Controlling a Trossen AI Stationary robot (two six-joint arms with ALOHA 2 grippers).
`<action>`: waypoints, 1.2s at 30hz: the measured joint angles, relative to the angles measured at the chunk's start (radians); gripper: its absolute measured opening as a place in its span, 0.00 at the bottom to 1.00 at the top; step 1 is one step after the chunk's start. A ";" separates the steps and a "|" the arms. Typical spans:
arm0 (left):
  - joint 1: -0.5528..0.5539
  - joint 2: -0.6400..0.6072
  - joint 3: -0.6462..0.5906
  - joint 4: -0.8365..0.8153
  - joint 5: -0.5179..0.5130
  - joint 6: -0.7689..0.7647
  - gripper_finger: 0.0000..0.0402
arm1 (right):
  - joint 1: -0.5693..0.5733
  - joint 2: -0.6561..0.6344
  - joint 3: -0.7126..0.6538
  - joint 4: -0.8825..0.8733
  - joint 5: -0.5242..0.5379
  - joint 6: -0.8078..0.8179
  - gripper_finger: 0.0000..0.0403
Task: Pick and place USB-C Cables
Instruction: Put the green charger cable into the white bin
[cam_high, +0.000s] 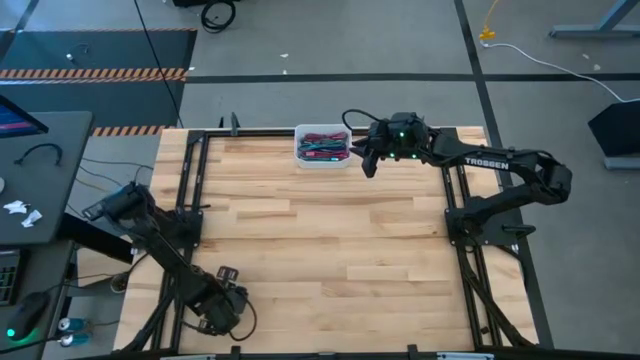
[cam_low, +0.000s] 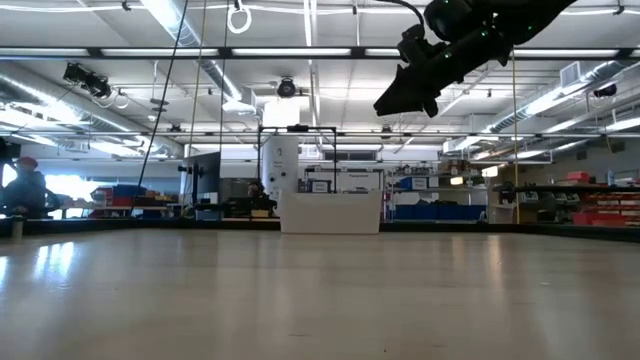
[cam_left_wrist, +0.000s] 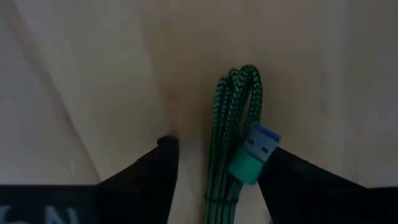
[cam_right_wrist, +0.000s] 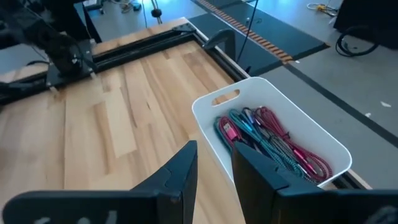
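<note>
**Right gripper is beside the bin, not over it: the cables lie toward nine o'clock from its fingers**

Your right gripper (cam_high: 368, 160) hangs in the air at the far edge of the table, just off the three o'clock side of the white bin (cam_high: 322, 159). In the low view it sits high, well clear of the table (cam_high: 330, 250). Its fingers (cam_right_wrist: 180, 174) stand only a narrow gap apart and hold nothing.

The USB-C Cables (cam_high: 322, 146) lie piled inside that bin, a tangle of teal, maroon and pink strands (cam_right_wrist: 273, 140). From the right wrist view, the bundles run lengthwise along the bin's long side, which in the overhead view goes from nine to three o'clock. As I judge it, you need to shift the gripper toward nine o'clock until it stands over the pile, widen the fingers, and close across a bundle's short axis rather than along it.

The right arm is plainly the nearer one. Your left gripper (cam_high: 222, 312) is moving and closing at the near edge, around seven o'clock on the table, well apart from the bin. Its fingers (cam_left_wrist: 146, 180) are spread, and a green cable (cam_left_wrist: 233, 134) with a blue-tipped plug lies between them on the wood; I can't tell whether either finger touches it.
</note>
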 joint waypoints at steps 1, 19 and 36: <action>0.005 0.012 0.002 0.001 -0.002 -0.013 0.49 | 0.000 0.000 0.004 -0.003 0.000 0.006 0.26; 0.235 -0.171 0.094 -0.132 -0.172 -0.312 0.05 | -0.012 -0.018 0.158 -0.189 -0.087 -0.085 0.26; 0.958 -0.428 0.193 0.538 -0.614 0.089 0.05 | -0.064 -0.009 0.043 -0.006 -0.557 -0.074 0.38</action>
